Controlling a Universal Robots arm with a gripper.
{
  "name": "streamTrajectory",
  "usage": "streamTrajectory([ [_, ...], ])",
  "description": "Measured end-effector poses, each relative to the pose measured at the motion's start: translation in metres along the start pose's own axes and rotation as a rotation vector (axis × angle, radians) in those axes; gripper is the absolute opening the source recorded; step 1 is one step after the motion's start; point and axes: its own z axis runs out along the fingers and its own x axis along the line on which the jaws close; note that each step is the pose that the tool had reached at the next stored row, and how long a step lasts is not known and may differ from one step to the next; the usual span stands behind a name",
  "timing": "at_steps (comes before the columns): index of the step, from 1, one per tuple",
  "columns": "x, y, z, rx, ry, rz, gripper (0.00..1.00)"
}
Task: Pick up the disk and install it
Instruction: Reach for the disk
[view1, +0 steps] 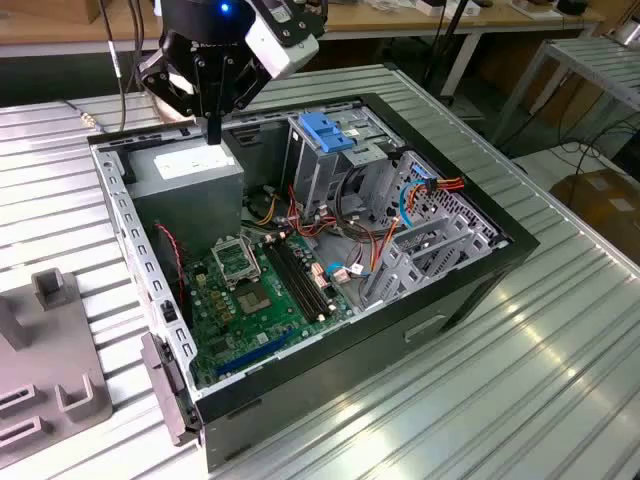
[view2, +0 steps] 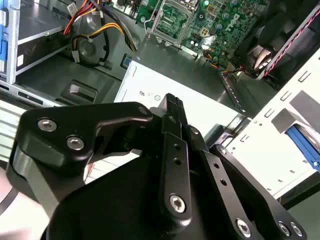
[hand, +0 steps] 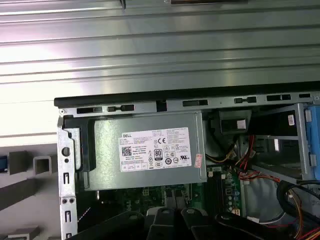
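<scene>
**Over the power supply, an empty end effector**

At the upper left of the exterior view, the end effector (view1: 213, 128) hangs just above the power supply (view1: 190, 165), in the back corner of the open computer case (view1: 450, 300). Its fingers (view2: 175, 117) look pressed together, with nothing between them. Where the disk lies I cannot say surely. A blue sliver (hand: 3, 165) beside the grey fixture (hand: 20, 162) in the first wrist view may be its carrier frame, well apart from the end effector. The blue bracket (view1: 325, 130) on the drive cage is not it. I judge the step in hand to be the reach for the disk. To do it well, the arm should pass high over the case wall, spread the fingers before arrival, and take the disk by its frame edges, level and centred.
</scene>
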Motion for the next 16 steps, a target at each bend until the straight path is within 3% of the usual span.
streamTrajectory([
  [16, 0.0108, -0.0008, -0.0003, 0.0, 0.0, 0.0, 0.1],
])
